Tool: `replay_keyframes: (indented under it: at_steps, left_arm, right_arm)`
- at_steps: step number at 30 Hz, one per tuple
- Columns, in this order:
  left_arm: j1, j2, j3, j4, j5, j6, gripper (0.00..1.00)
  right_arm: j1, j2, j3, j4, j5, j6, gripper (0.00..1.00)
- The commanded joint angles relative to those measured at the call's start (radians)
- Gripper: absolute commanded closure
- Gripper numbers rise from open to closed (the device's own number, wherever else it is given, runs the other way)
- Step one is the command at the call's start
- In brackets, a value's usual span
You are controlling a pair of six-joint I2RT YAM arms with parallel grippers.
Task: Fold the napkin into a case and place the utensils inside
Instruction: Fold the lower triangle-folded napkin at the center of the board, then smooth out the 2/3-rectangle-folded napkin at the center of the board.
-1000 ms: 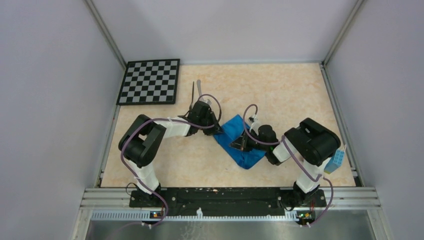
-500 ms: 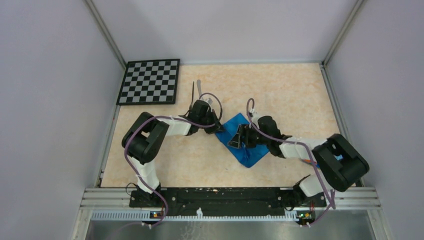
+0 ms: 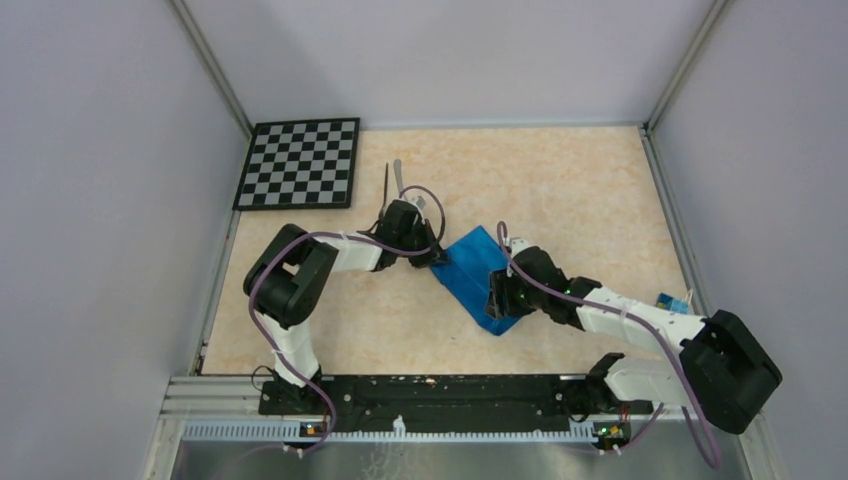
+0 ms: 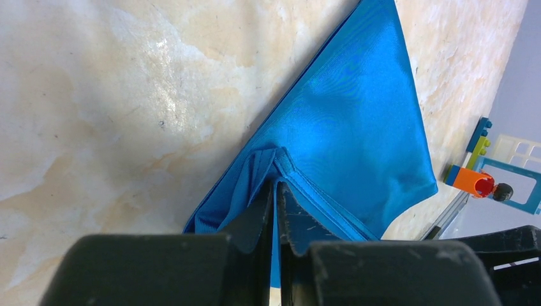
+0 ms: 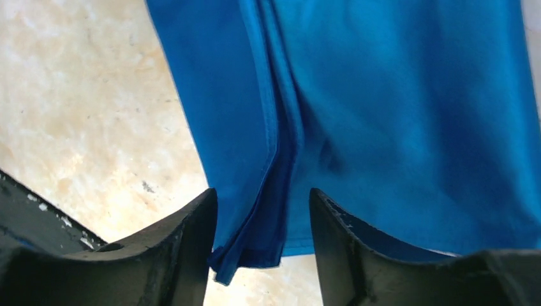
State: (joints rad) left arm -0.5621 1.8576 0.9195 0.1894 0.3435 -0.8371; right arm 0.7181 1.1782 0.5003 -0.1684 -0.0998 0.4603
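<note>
The blue napkin (image 3: 478, 272) lies folded, a layered diagonal strip. The dark fork (image 3: 386, 190) and pale knife (image 3: 398, 172) lie together beyond it.

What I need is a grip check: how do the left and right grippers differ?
The left gripper is shut, pinching a corner of the napkin; the right gripper is open, holding nothing. The left gripper is at its far-left end, the right gripper over its near end. Both are low.

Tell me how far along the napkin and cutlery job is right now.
Done: the napkin is already folded over into layers. In hand: the left hand is shut on one corner of it, and the right hand hangs open over the near end. Left: the fork and knife lie on the table near the checkerboard, not yet inside.
</note>
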Motion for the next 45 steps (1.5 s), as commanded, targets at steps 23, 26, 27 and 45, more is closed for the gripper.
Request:
replay_keyframes:
  at_steps: [23, 26, 27, 45]
  left_arm:
    - [0.0, 0.048, 0.07, -0.083, 0.085, 0.124, 0.87]
    - [0.0, 0.051, 0.088, -0.087, 0.133, 0.15, 0.82]
    - [0.0, 0.043, 0.091, -0.086, 0.145, 0.156, 0.8]
    - [0.008, -0.178, 0.132, -0.171, 0.28, 0.2, 0.35]
  right_arm:
    - [-0.054, -0.153, -0.177, 0.042, 0.056, 0.195, 1.0]
    - [-0.054, -0.167, -0.17, 0.037, 0.052, 0.182, 1.0]
    - [-0.055, -0.174, -0.162, 0.022, 0.055, 0.173, 1.0]
    - [-0.183, 0.047, 0.094, 0.324, -0.257, 0.016, 0.31]
